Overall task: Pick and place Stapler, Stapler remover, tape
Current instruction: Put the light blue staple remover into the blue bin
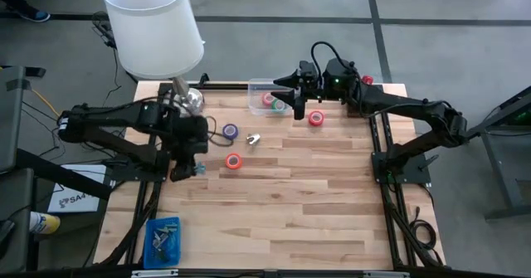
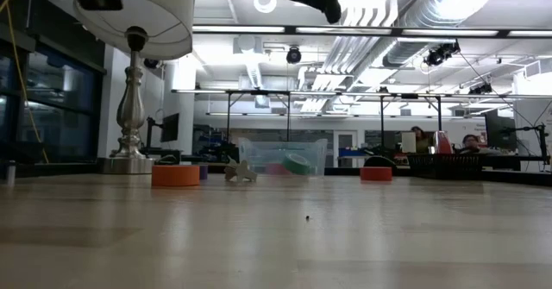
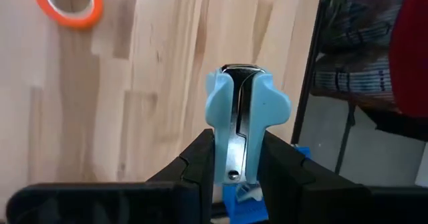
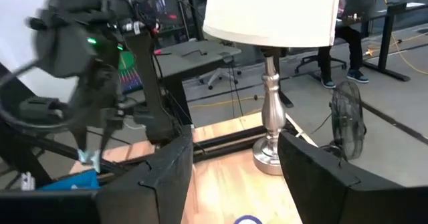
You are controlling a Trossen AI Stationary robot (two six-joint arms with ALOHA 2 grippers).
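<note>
Left wrist view: left gripper [image 3: 237, 158] pinches light-blue remover [image 3: 244, 114] by its narrow end, so it could twist loose en route to bin [image 1: 259, 85]; right gripper [image 1: 296, 101] open over bin.

The near half of the table [image 1: 290, 220] lies bare but for the blue tray; the lamp [image 1: 153, 25], clear bin [image 1: 264, 91] and scattered tape rolls [image 1: 234, 161] crowd the far half.

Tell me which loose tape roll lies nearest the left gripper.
The orange-red tape roll, just beside the left gripper; the purple roll lies farther, toward the lamp.
</note>
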